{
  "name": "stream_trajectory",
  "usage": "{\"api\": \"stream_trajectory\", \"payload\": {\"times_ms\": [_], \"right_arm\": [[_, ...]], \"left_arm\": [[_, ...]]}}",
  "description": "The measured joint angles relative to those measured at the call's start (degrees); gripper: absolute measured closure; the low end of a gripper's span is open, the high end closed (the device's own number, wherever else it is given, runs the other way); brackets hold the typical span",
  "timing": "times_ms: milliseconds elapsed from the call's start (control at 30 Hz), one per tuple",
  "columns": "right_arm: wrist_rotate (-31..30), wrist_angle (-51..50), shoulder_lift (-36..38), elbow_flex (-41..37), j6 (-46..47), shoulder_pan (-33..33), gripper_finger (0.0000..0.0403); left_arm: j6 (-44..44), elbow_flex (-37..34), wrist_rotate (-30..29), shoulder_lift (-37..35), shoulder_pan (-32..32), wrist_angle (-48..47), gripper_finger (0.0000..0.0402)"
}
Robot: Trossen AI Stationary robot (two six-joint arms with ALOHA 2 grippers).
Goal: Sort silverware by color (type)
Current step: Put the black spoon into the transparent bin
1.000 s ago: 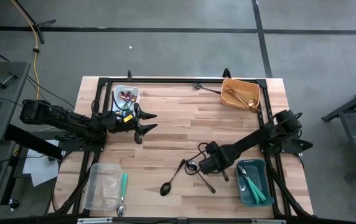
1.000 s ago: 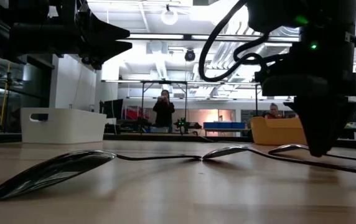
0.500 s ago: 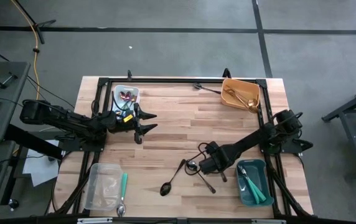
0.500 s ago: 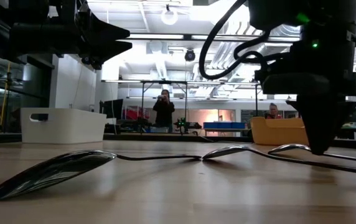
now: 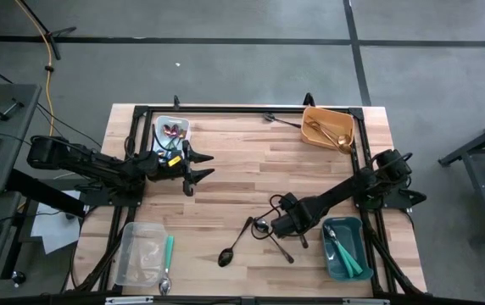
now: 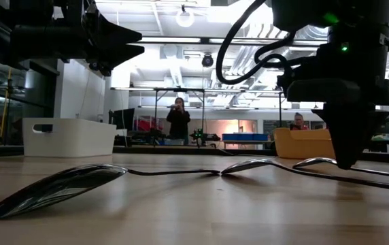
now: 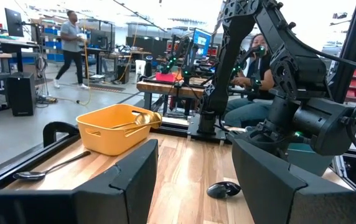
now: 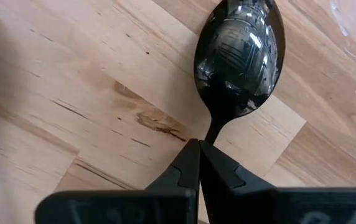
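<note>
Three black spoons lie on the wooden table: one nearest the front (image 5: 228,254), one with its bowl beside my right gripper (image 5: 262,225), and one whose bowl (image 8: 240,56) shows just ahead of my right fingers. My right gripper (image 8: 198,155) points down at the table (image 5: 283,225) and is shut on this last spoon (image 6: 315,162). My left gripper (image 5: 193,172) hovers open and level above the table's left part (image 7: 193,180), holding nothing. A fourth black spoon (image 5: 278,119) lies at the far edge. My right gripper pinches the black spoon's thin neck (image 8: 213,133), just behind the bowl, between its two fingertips. The fingers come from above, pointing down, across the handle. The spoon lies flat on the table, bowl (image 6: 315,162) resting on the wood.
An orange bin with gold spoons (image 5: 327,127) stands far right, a pale bin with iridescent pieces (image 5: 172,131) far left, a clear bin (image 5: 141,254) near left with a teal-handled spoon (image 5: 167,263) beside it, and a teal bin (image 5: 346,247) near right. People are in the room beyond the table.
</note>
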State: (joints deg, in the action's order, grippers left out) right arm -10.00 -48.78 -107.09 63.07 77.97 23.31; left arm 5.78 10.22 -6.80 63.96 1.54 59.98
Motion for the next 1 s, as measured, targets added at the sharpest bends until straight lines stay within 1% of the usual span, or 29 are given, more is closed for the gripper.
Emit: {"api": "stream_trajectory", "payload": {"times_ms": [233, 367, 433, 600, 733, 800, 867, 1000], "right_arm": [[-0.04, -0.07, 0.08, -0.02, -1.93, 0.00, 0.0402], [-0.73, 0.00, 1.93, -0.13, -3.47, -0.02, 0.0403], [-2.83, 0.02, 3.34, -0.32, -4.26, -0.05, 0.0403], [-10.63, 0.69, 7.73, -0.35, -6.51, -0.17, 0.0403], [-16.83, 5.21, 9.51, -0.35, -10.92, -0.90, 0.0403], [-18.86, 8.18, 9.92, -0.24, -14.40, -2.05, 0.0403], [-18.84, 10.14, 10.12, -0.24, -18.02, -3.74, 0.0403], [-16.05, 10.91, 10.71, -0.24, -22.02, -6.81, 0.0403]], "left_arm": [[0.00, 0.00, 0.01, 0.00, 0.00, 0.00, 0.0202], [-0.83, 0.00, 0.00, 0.00, 0.00, 0.33, 0.0202], [-1.38, 0.14, 0.00, 0.00, 0.00, 0.31, 0.0202], [-1.31, 0.15, -0.03, -0.02, 0.00, 0.38, 0.0202], [-0.94, 0.15, 0.00, -0.02, -0.02, 0.35, 0.0202], [-0.95, 0.15, 0.00, -0.02, 0.00, 0.37, 0.0202], [-1.38, 0.15, 0.00, -0.02, 0.00, 0.33, 0.0202], [-1.49, 0.15, 0.00, -0.02, 0.00, 0.31, 0.0202]]}}
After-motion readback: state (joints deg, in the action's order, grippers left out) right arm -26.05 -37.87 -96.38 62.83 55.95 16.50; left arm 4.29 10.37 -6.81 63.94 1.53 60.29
